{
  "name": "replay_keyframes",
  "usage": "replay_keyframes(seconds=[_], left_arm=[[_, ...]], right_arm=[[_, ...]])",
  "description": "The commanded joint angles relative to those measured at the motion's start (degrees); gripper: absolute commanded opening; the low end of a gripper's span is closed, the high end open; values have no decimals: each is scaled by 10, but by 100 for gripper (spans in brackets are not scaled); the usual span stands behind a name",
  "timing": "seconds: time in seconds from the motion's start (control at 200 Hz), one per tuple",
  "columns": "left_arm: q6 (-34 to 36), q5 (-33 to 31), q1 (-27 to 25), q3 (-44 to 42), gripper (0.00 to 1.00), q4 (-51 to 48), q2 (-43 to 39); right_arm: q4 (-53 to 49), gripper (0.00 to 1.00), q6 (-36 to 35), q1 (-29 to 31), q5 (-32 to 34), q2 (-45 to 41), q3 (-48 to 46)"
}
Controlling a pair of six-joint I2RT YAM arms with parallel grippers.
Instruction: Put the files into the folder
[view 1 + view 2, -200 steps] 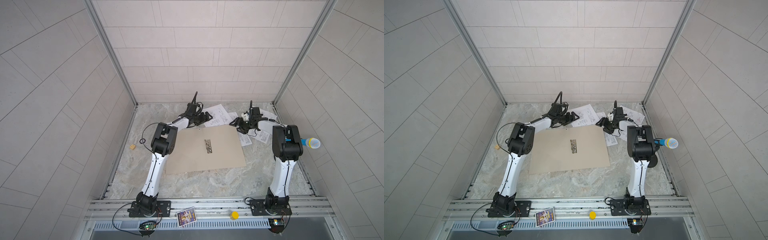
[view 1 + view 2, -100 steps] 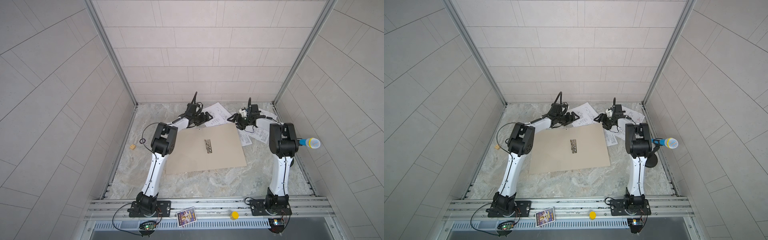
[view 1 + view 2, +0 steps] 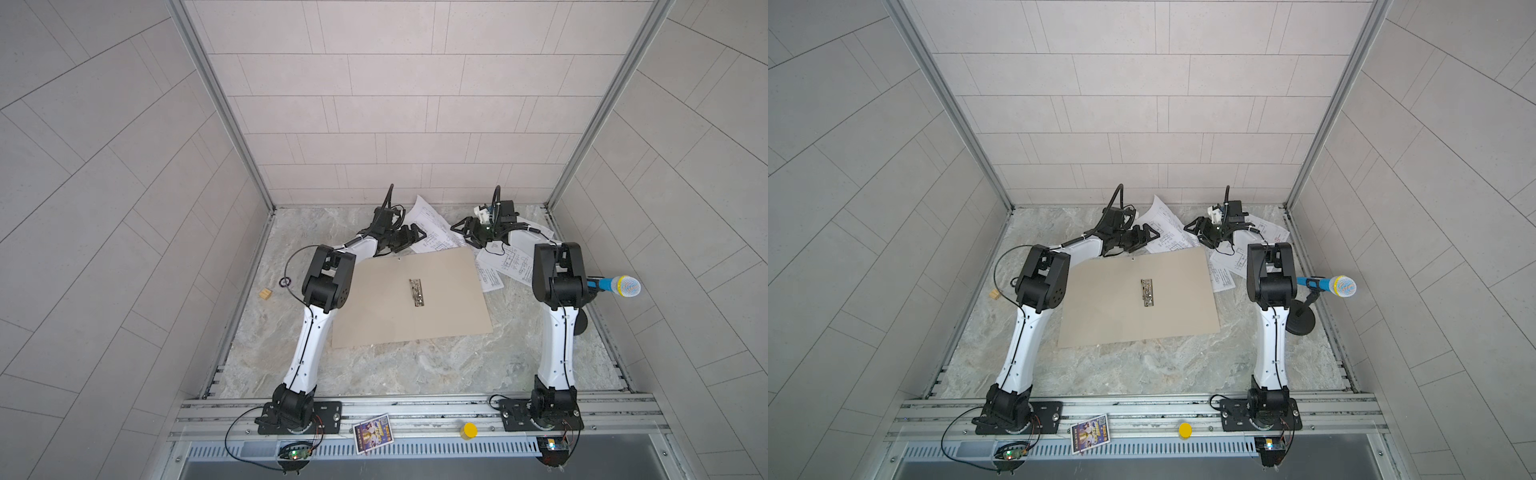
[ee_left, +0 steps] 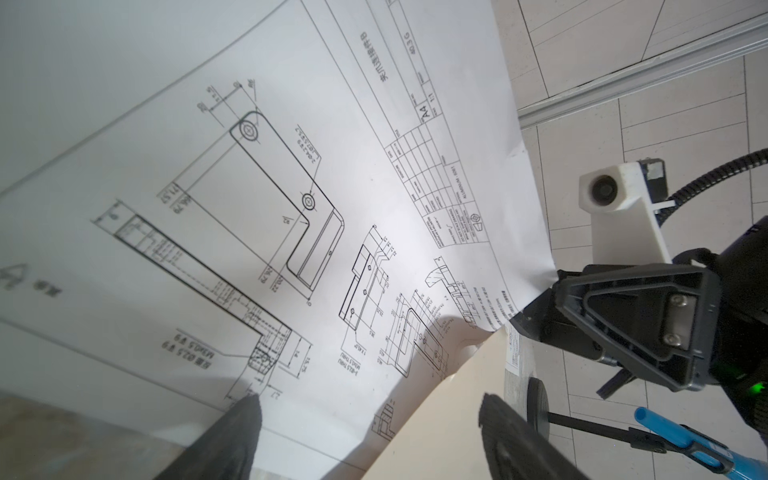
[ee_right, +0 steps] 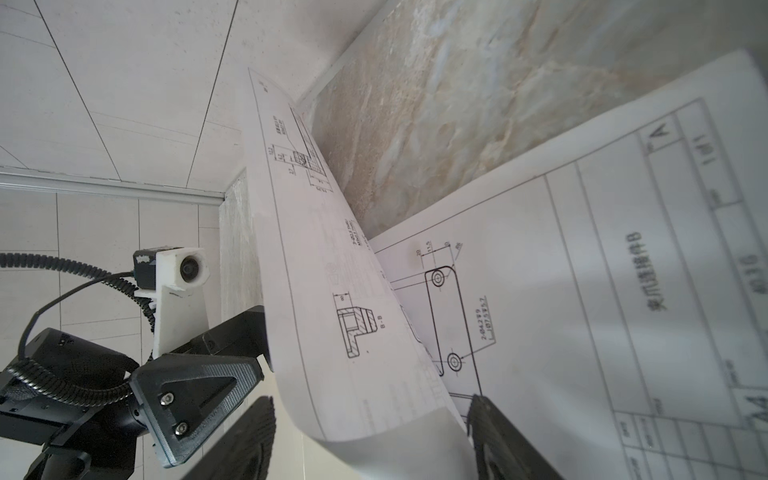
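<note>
The tan folder (image 3: 411, 307) (image 3: 1138, 307) lies open and flat mid-table, its silver clip (image 3: 417, 293) on the spine. White files printed with line drawings lie behind it. One sheet (image 3: 430, 224) (image 4: 291, 187) (image 5: 328, 291) curls up off the table between the two grippers. Other sheets (image 3: 505, 266) (image 5: 582, 291) lie flat at the back right. My left gripper (image 3: 415, 237) (image 4: 370, 419) is open at the folder's far edge (image 4: 436, 415), facing the curled sheet. My right gripper (image 3: 463, 228) (image 5: 370, 415) is open, and the curled sheet's lower edge hangs between its jaws.
A blue microphone (image 3: 619, 286) on a black stand is by the right wall. A small wooden block (image 3: 265, 294) and a black ring (image 3: 285, 282) lie at the left. A picture card (image 3: 372, 428) and a yellow cap (image 3: 470, 430) sit on the front rail. The back wall is close behind both grippers.
My right gripper has moved left and toward the back wall, up to the curled sheet, and has opened a little. The left arm has stayed still.
</note>
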Motion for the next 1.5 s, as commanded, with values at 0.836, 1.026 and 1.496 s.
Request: replay_keyframes(seconds=[0.836, 1.026, 1.496], left_arm=[[-59, 29, 13, -39, 88, 87, 10], [-64, 30, 17, -47, 88, 94, 6], [-68, 34, 22, -59, 88, 101, 6]], right_arm=[[-232, 68, -299, 35, 81, 82, 192], [-267, 62, -297, 34, 145, 108, 226], [-219, 81, -347, 39, 180, 72, 191]])
